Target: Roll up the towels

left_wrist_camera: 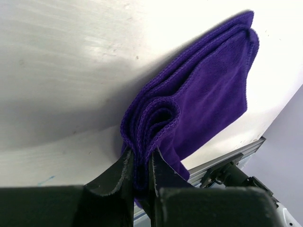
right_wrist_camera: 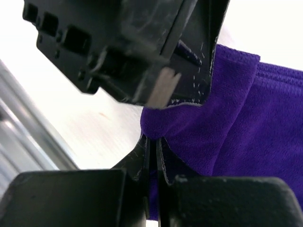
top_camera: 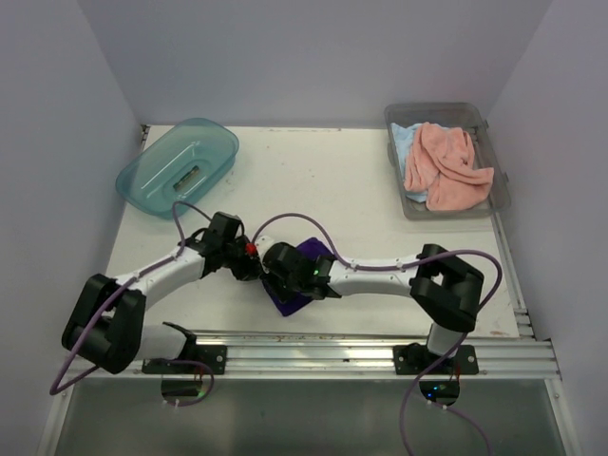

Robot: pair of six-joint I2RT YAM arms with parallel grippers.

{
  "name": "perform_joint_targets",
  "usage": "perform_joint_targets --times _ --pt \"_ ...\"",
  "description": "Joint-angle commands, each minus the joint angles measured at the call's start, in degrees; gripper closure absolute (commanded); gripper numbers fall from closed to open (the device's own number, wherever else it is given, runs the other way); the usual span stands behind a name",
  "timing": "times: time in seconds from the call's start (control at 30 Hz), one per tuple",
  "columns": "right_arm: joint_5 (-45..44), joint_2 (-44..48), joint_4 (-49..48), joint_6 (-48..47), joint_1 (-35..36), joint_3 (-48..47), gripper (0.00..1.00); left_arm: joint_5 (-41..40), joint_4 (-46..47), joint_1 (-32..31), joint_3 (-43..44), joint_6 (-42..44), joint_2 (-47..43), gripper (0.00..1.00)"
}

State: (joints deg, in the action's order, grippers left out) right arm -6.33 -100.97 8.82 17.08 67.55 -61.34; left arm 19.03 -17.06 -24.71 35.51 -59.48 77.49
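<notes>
Both left gripper (left_wrist_camera: 141, 163) and right gripper (right_wrist_camera: 152, 150) pinched closed on part-coiled purple towel (left_wrist_camera: 208, 90); roll to be kept tight, edges aligned.

Blue towel (top_camera: 403, 141) mostly hidden beneath pink towel (top_camera: 446, 169).

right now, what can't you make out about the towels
- Top external: the left hand and right hand cover most of the purple towel, so its roll is hidden.
- Top external: the pink towel covers most of the blue towel.
- Left wrist: the left hand's jaws hide the purple towel's gripped edge.
</notes>
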Motion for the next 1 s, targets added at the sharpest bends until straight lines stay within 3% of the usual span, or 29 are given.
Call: perform_joint_targets --times 0.0,0.1,0.17,0.2,0.3,0.63,0.97 --pt "9.7 -1.4 -3.7 1.8 -0.3 -3.4 1.00 -1.2 -3.3 2.1 -0.9 -1.0 -5.7 0.94" --pt "15.8 -2.8 -5.7 4.6 -0.3 -4.5 1.00 -2.2 -6.2 4.1 -1.8 -1.0 -9.6 0.72" --pt "19.2 -3.0 -7.9 6.9 -0.7 -4.2 1.00 -2.5 -7.7 5.7 -2.5 -0.8 -11.7 0.66" --pt "20.2 -3.0 -8.5 7.7 -0.8 -4.1 1.00 -2.5 -8.2 6.8 -2.5 -0.7 -13.2 0.54" --pt "23.5 -2.4 -12.1 10.9 -1.6 -2.6 1.00 -2.3 -9.8 8.4 -2.3 0.3 -15.0 0.42" --pt "35.4 -0.4 -30.8 26.3 -10.4 8.4 1.00 -2.3 -11.8 9.7 0.6 1.1 -15.8 0.41" --pt "42.6 -3.0 -41.0 34.9 -16.7 15.5 1.00 -2.9 -13.5 9.7 0.6 1.6 -18.9 0.43"
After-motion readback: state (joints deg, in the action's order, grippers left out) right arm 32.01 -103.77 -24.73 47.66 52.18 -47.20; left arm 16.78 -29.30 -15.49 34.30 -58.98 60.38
